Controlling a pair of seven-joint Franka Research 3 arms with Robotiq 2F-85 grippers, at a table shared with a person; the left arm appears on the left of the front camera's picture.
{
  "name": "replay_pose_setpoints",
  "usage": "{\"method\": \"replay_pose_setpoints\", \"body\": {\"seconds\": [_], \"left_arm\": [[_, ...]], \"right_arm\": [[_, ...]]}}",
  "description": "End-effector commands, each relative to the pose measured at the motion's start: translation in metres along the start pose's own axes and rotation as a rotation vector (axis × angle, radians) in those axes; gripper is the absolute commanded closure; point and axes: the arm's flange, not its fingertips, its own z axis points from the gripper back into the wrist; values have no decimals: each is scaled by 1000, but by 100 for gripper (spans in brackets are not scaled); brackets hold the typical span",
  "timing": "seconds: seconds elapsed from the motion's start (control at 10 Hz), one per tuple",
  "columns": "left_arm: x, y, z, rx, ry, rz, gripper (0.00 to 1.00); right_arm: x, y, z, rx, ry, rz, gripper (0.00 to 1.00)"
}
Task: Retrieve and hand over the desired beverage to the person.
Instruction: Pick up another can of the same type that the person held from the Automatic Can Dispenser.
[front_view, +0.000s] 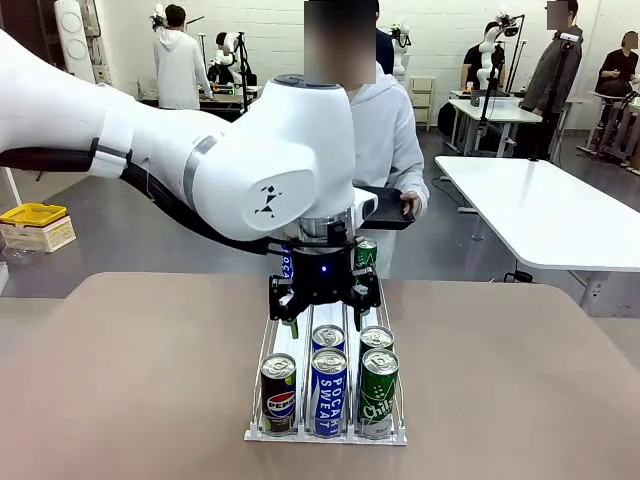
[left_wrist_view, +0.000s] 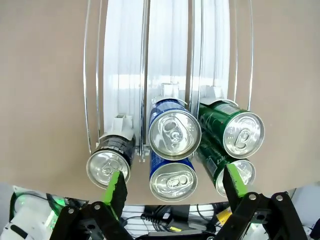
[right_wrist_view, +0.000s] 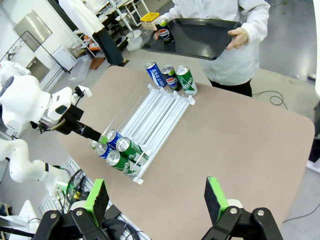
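A white wire rack (front_view: 262, 372) with three lanes lies mid-table. At its near end stand a Pepsi can (front_view: 278, 392), a Pocari Sweat can (front_view: 328, 390) and a green can (front_view: 378, 392), with more cans behind them. My left gripper (front_view: 325, 318) hangs open just above the second row. In the left wrist view its green pads (left_wrist_view: 116, 192) flank the blue cans (left_wrist_view: 174, 134), apart from them. The person (front_view: 385, 140) stands at the far edge holding a black tray (right_wrist_view: 200, 35) with a Pepsi can (right_wrist_view: 164, 34) on it. My right gripper (right_wrist_view: 156, 200) is open and holds nothing, high above the table.
Three more cans (right_wrist_view: 172, 80) sit at the rack's far end, near the person. The brown table (front_view: 130, 380) has free room on both sides of the rack. A white table (front_view: 540, 200) stands at the back right and a yellow box (front_view: 33, 215) at the left.
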Motion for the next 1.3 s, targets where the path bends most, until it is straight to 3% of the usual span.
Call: {"method": "replay_pose_setpoints", "body": {"seconds": [0.0,0.3,1.2], "left_arm": [[-16,2,-10,21,9,-10,0],[-35,-1,-16,28,78,-145,0],[-12,-11,-24,73,69,-167,0]], "right_arm": [[2,-1,-2,36,-25,11,0],[2,-1,-2,36,-25,11,0],[2,-1,-2,36,-25,11,0]]}}
